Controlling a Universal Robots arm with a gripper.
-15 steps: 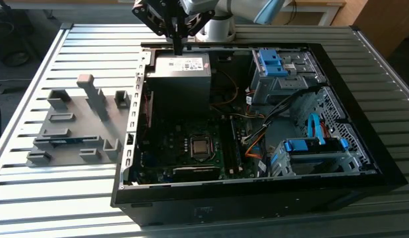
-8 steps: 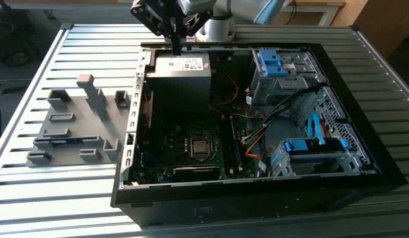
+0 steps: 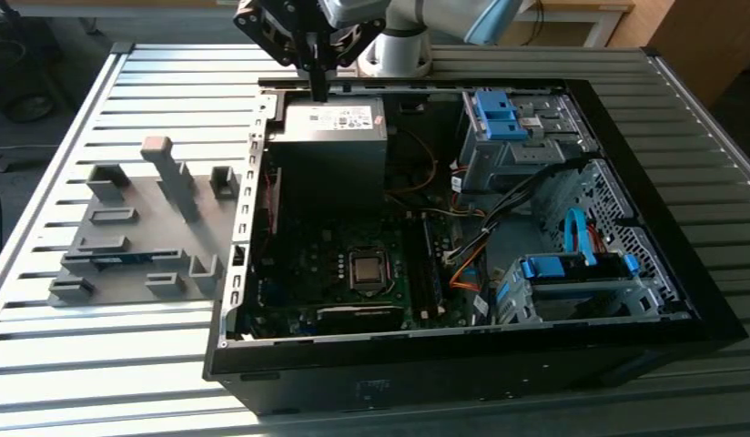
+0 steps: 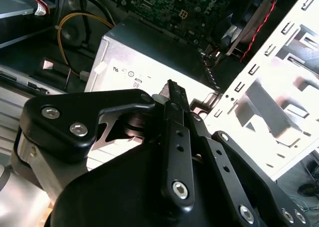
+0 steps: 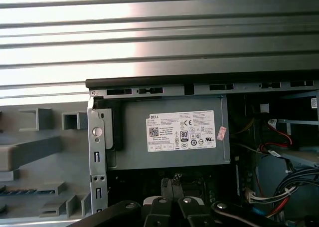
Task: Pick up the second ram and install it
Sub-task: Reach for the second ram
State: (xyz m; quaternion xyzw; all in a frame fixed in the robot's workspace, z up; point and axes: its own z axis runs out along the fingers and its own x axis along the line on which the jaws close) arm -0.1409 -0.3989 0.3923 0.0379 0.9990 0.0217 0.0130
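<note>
A slatted metal table [image 3: 59, 346] bears a computer case [image 3: 472, 364]; the closed, empty gripper [image 3: 317, 89] hangs by its power supply [image 3: 332, 137].

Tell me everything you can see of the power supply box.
The power supply box is a grey metal block with a white printed label on one face and a small red-and-white sticker beside it. It sits in a corner of the open computer case, against the case wall. The tool hangs shut just above its edge; contact cannot be told.
</note>
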